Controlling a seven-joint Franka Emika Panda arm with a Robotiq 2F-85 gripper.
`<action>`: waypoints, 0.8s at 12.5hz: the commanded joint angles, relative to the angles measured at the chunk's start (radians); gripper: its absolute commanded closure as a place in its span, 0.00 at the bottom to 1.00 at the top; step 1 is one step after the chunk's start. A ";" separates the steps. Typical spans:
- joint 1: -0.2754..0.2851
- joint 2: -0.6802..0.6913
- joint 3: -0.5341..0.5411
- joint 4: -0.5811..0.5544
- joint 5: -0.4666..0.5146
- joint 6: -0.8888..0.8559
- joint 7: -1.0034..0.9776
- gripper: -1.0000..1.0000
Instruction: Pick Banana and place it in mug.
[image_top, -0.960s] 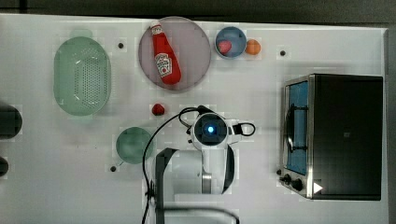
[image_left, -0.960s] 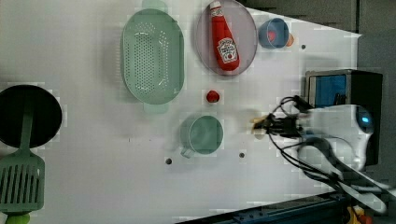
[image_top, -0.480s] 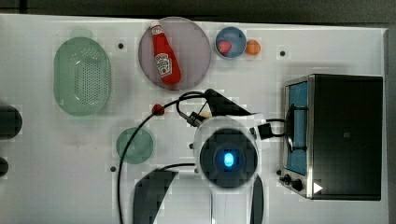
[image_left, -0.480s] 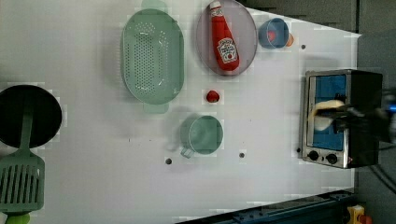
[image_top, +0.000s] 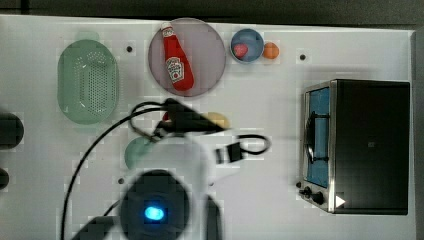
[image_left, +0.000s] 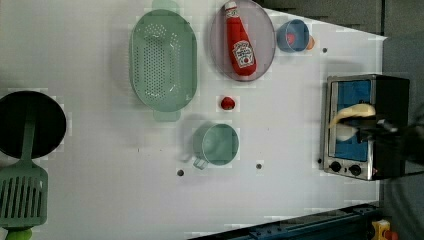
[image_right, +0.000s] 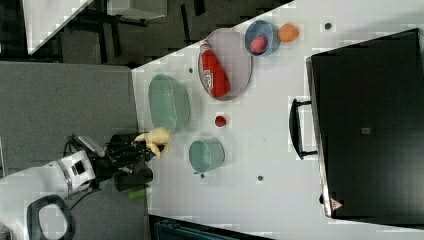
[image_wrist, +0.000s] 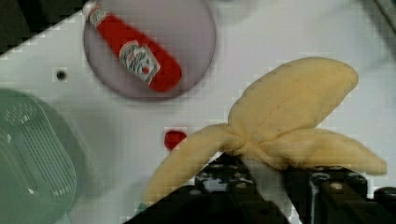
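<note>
1. The pincer (image_right: 145, 146) is closed part-way on the banana (image_wrist: 280, 126), which it holds lifted clear of the table (image_left: 100, 190); in the wrist view the pale yellow peel flaps splay out just ahead of the black fingers.
2. Going left to right across the left view: a black pan (image_left: 30, 125) and a green spatula (image_left: 22, 192) sit by the table's left edge, then the green perforated basket (image_left: 162, 60), with the mug (image_left: 217, 144) nearer the middle of the table and upright, its mouth open.
3. A small red fruit (image_left: 227, 103) lies just beyond the mug, well apart from its rim.
4. Further right come the plate (image_left: 265, 30) with the ketchup bottle (image_left: 240, 42), the blue cup (image_left: 292, 35), and the toaster oven (image_left: 390, 125) by the right edge.
5. The step in hand looks like the carry (the banana is up but not yet above the mug). To do it well, bring the banana squarely over the mug's opening, keep it high enough to pass the rim, and lower it so one end goes in first; the banana seems about as long as the mug is wide, so a flat drop could leave it bridging the rim.
</note>
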 joint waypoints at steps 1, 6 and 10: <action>0.049 0.053 0.140 -0.017 0.015 -0.046 0.329 0.72; 0.054 0.215 0.261 -0.018 0.053 0.058 0.559 0.72; 0.053 0.390 0.279 -0.031 0.053 0.255 0.560 0.72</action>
